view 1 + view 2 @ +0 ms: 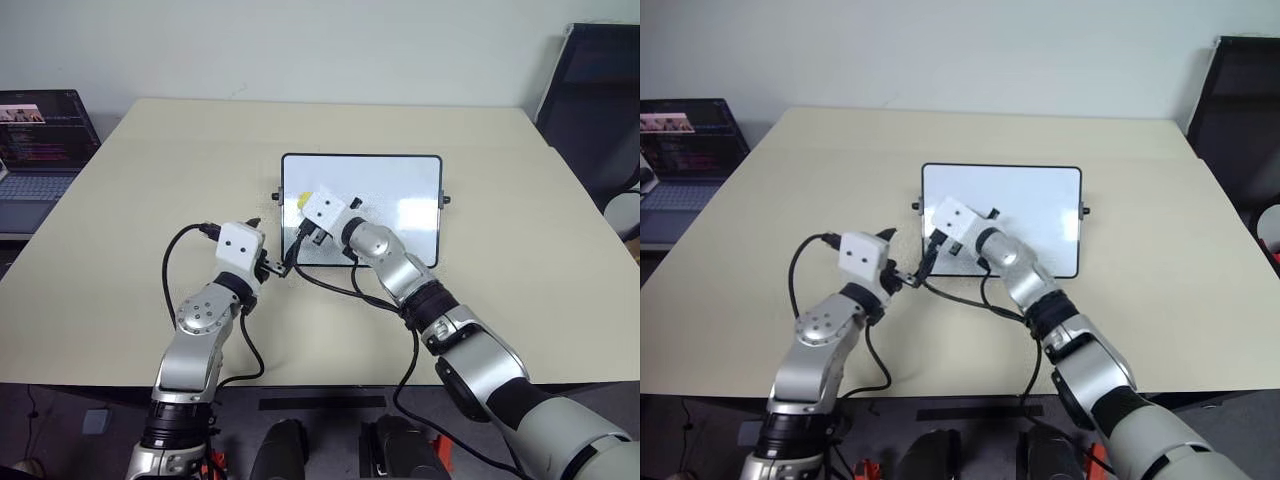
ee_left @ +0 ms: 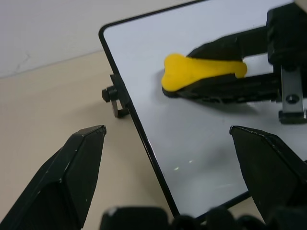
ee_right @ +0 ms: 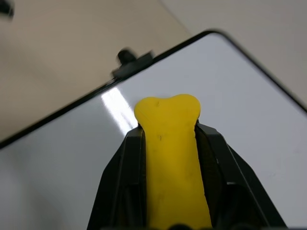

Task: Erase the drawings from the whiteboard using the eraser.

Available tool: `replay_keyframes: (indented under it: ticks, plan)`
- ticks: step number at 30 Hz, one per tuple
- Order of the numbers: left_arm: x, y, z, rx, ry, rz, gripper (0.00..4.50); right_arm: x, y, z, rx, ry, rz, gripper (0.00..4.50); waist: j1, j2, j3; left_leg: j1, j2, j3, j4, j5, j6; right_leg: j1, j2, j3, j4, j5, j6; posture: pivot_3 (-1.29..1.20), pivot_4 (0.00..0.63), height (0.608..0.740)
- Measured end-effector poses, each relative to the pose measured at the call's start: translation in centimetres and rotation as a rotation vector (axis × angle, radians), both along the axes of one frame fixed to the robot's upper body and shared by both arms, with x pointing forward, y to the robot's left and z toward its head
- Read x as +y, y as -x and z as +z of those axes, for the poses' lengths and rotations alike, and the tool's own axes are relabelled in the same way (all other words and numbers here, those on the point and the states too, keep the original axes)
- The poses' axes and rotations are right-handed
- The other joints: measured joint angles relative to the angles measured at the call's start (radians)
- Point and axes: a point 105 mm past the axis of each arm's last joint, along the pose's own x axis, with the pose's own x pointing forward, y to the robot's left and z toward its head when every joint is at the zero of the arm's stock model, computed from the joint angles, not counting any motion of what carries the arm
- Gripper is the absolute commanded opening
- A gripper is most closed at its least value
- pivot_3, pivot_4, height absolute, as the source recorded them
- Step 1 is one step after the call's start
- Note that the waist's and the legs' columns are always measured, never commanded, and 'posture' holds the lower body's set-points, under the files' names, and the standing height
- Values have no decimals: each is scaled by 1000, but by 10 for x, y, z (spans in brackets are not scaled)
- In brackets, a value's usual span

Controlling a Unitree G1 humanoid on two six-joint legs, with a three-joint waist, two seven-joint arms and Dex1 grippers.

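The eraser [image 3: 171, 158] is clamped between the two black fingers of the right hand [image 1: 300, 205] and is held over the left part of the whiteboard [image 1: 400, 190], near its left edge. The whiteboard lies flat toward the middle of the table [image 1: 150, 200]. The left hand [image 1: 283, 266] rests just beside the board's near left corner, its fingers spread apart with nothing between them; whether the frame is touched cannot be told.

Several risks can be judged from this. The eraser is gripped by its narrow waist, so a hard press could twist it within the fingers or squeeze it out. The board is not seen to be pinned down, and a sideways stroke could push it across the table, more so if the left hand gives no bracing. A stroke carried too far left could run off the edge and catch the small black knob [image 2: 109, 93]. The cables [image 1: 330, 285] trailing between the arms could be dragged over the board.

Counted: one whiteboard, one eraser, two hands, one laptop [image 1: 40, 150] at the far left. No drawings can be made out on the bare white surface; any that remain may be hidden under the right hand.
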Motion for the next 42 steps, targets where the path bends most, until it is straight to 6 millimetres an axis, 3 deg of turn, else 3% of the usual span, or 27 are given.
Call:
replay_keyframes:
  ticks: [7, 17, 28, 33, 36, 42]
  plan:
    - [0, 0, 3, 10, 0, 6, 4500, -23, 3, -6, 42, 36, -37, 1102, 15, 0, 0, 0, -1, 0, 2, 0, 0, 2, 0, -2, 0, 0, 0, 0, 150, 740]
    - [-11, -5, 4, 9, 0, -42, 4500, -77, 14, -14, 64, 26, -167, 1102, 27, -1, -1, 1, -1, 1, 4, 2, 2, 3, 0, -2, 0, 0, 1, 0, 150, 740]
    - [-18, -13, 1, 13, 10, -81, 4500, -83, 20, -15, 86, -3, -199, 1102, 24, -1, -1, 1, 0, 2, 4, 2, 2, 2, 0, -1, 0, -2, 5, 0, 150, 740]
    - [-33, -7, 0, 27, 49, -174, 4500, -92, 26, -16, 155, -193, -213, 1102, 24, -1, -1, -1, -1, 1, 3, 2, 2, 1, 0, -1, -1, -2, 4, 0, 150, 740]
    - [-52, 7, -3, 51, 81, -310, 4500, -114, 34, -6, 138, -269, -244, 1102, 23, -1, 0, -4, -1, 1, 2, 1, 1, -1, 0, -1, -2, -1, 2, 0, 150, 740]
    - [-84, 19, 10, 43, 90, -560, 4500, -205, 55, 34, 4, -302, -522, 1102, 25, 0, 0, -5, -1, 0, 2, 1, 1, -2, 0, -3, -3, -3, 5, 0, 150, 740]
